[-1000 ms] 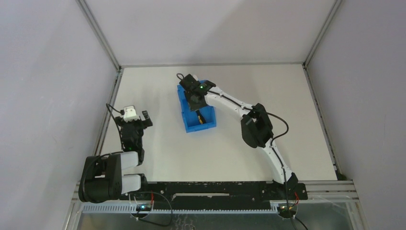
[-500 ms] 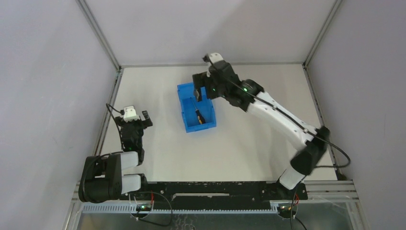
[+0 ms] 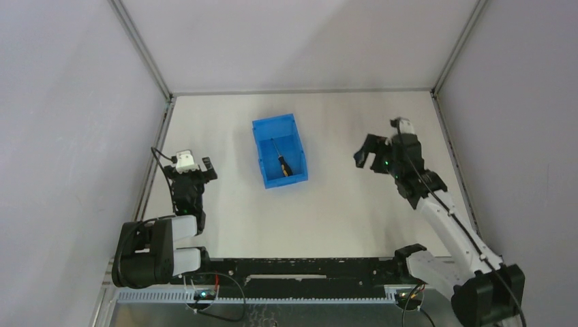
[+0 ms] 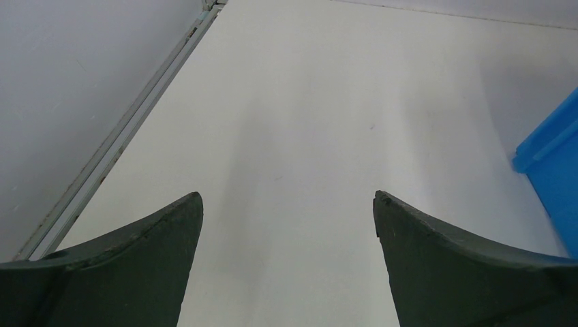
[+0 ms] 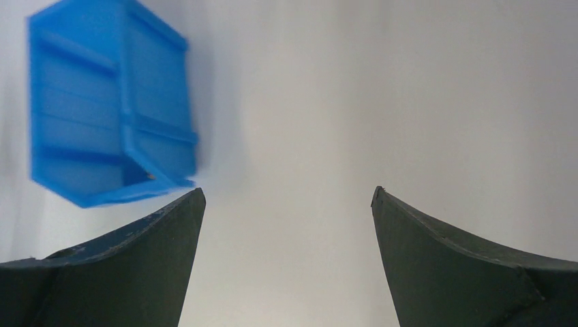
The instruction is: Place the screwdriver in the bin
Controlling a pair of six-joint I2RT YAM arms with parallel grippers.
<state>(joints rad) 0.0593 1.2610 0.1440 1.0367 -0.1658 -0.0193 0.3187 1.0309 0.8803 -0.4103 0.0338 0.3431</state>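
Screwdriver (image 3: 280, 158) lies flat on the floor inside the bin (image 3: 259, 146), approx centre of it. Long axis runs nearly along the bin's length, slightly skewed: thin shaft tip points to the far end & a bit left, handle end sits toward the near-right corner. Nothing touches it.

Bin is open side up on the table (image 3: 327, 204), mid-table, long sides running far-to-near w/ a slight slant.

Right fingers (image 3: 371, 151) are spread wide, nothing btwn them. They're up over bare table, well to the right of the bin; wrist cam shows the bin (image 5: 102, 122) blurred at upper left.

Left fingers (image 3: 187, 169) are also spread wide, nothing btwn them, low over the table near the left rail, well apart from the bin; only a blue corner (image 4: 552, 163) shows at the right edge of that wrist cam.
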